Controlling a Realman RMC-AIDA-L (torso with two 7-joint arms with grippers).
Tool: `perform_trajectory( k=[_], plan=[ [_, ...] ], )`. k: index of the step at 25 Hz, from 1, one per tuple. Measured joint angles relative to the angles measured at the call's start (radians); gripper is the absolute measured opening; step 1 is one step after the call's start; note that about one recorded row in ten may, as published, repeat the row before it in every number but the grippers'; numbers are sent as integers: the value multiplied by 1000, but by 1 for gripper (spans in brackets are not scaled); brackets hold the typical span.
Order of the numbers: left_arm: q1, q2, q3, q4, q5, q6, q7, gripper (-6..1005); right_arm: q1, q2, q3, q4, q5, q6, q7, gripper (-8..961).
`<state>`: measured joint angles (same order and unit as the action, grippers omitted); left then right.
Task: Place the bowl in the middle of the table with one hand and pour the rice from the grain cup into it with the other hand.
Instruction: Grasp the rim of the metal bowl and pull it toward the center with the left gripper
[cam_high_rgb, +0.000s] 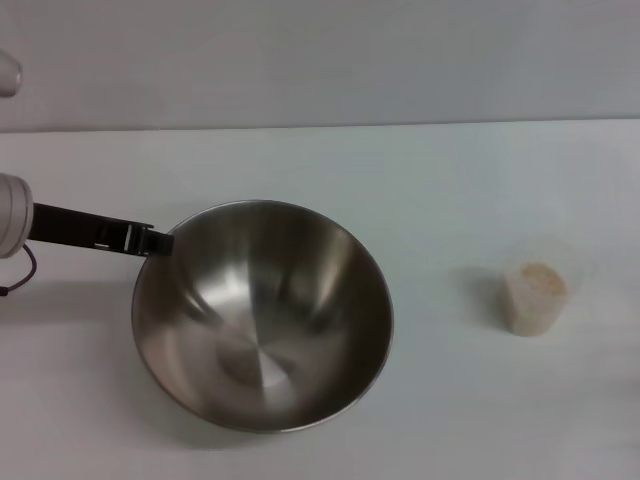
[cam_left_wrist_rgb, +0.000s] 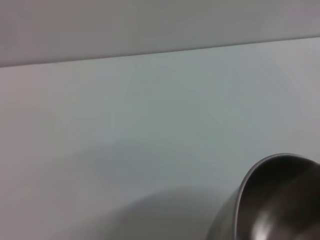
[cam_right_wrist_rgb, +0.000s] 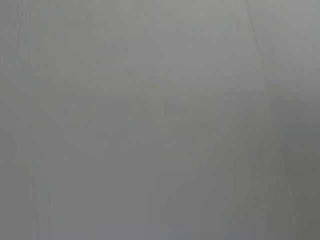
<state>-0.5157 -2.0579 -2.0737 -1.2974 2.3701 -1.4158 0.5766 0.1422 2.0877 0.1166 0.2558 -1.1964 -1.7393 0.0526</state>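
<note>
The steel bowl (cam_high_rgb: 262, 312) sits left of the middle of the white table (cam_high_rgb: 430, 180), its rim tilted up on the left. My left gripper (cam_high_rgb: 158, 241) reaches in from the left, and its black fingers (cam_high_rgb: 120, 236) are shut on the bowl's upper left rim. Part of the bowl (cam_left_wrist_rgb: 280, 200) also shows in the left wrist view. The clear grain cup (cam_high_rgb: 535, 296) stands upright at the right, holding beige rice (cam_high_rgb: 541, 279). The bowl's inside is bare. My right gripper is out of view, and its wrist view shows only a plain grey surface.
A pale wall runs behind the table's far edge (cam_high_rgb: 400, 124). Bare tabletop (cam_high_rgb: 440, 330) separates the bowl from the cup. A dark cable (cam_high_rgb: 22, 268) hangs under the left wrist.
</note>
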Motion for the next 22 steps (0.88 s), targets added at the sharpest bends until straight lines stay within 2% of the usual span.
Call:
perform_trajectory(
  k=[6,12,19,22],
  plan=[
    [-50,3,-99,84,-38,-46,55,39,2,-2,-1,0,-1,2,0,825],
    [-61,13,-112,109,-67,-51,72,39,3,-2,-9,-1,-1,2,0,824],
    [-79,32,-147,181,-129,-61,119,39,4,-1,-11,-1,-2,12,-1,826],
    [-95,51,-163,239,-165,-70,143,40,4,-1,-11,-1,-2,12,-2,825]
  ],
)
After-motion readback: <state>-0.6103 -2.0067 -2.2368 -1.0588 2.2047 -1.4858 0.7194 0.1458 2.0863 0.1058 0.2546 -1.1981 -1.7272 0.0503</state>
